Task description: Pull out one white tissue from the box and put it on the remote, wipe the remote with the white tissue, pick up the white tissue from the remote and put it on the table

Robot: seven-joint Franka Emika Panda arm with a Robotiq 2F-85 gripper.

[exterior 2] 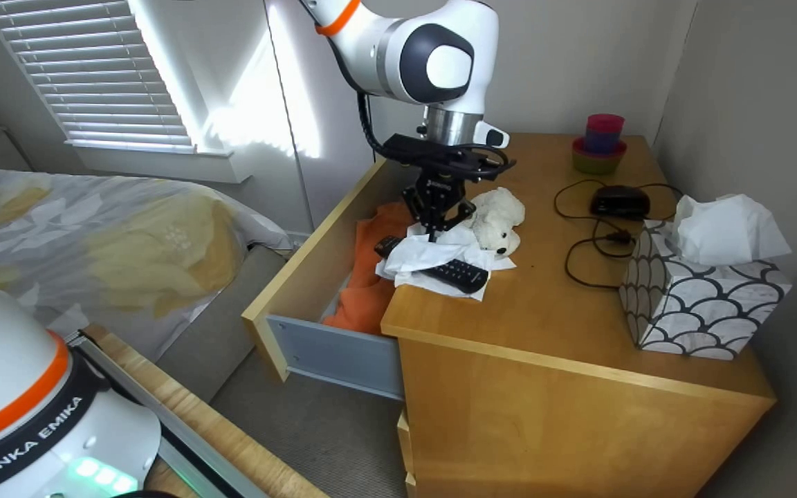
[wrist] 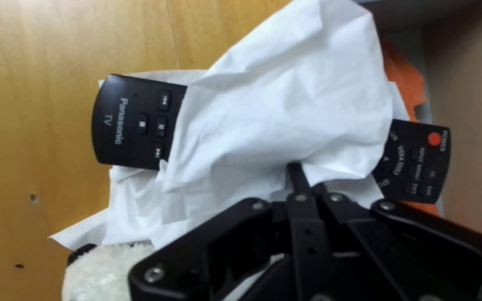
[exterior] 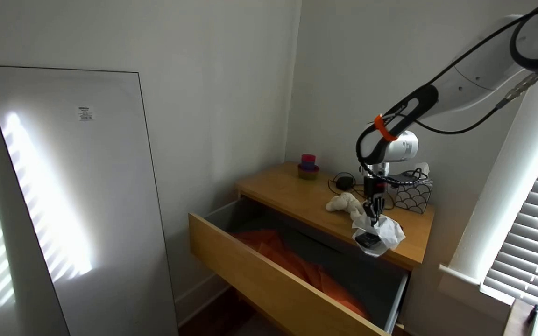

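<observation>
Over the middle of the black remote [wrist: 128, 125] drapes a crumpled white tissue [wrist: 283, 100]; both ends of the remote stick out. More white tissue lies beneath the remote. My gripper [wrist: 301, 173] is shut on the upper tissue, its fingertips sunk among the folds, partly hidden. In both exterior views the gripper [exterior 2: 432, 235] points down at the remote [exterior 2: 459, 275], which lies near the corner of the table [exterior 2: 544, 311], by the open drawer. The patterned box [exterior 2: 710, 304] stands on the table against the wall, a tissue poking from its top.
A white plush toy [exterior 2: 497, 220] sits right beside the tissue. The drawer [exterior: 287, 275] is pulled out, with orange cloth [exterior 2: 360, 297] inside. Stacked cups [exterior 2: 602, 145] and a black device [exterior 2: 620, 202] with a looped cable are on the table's wall side.
</observation>
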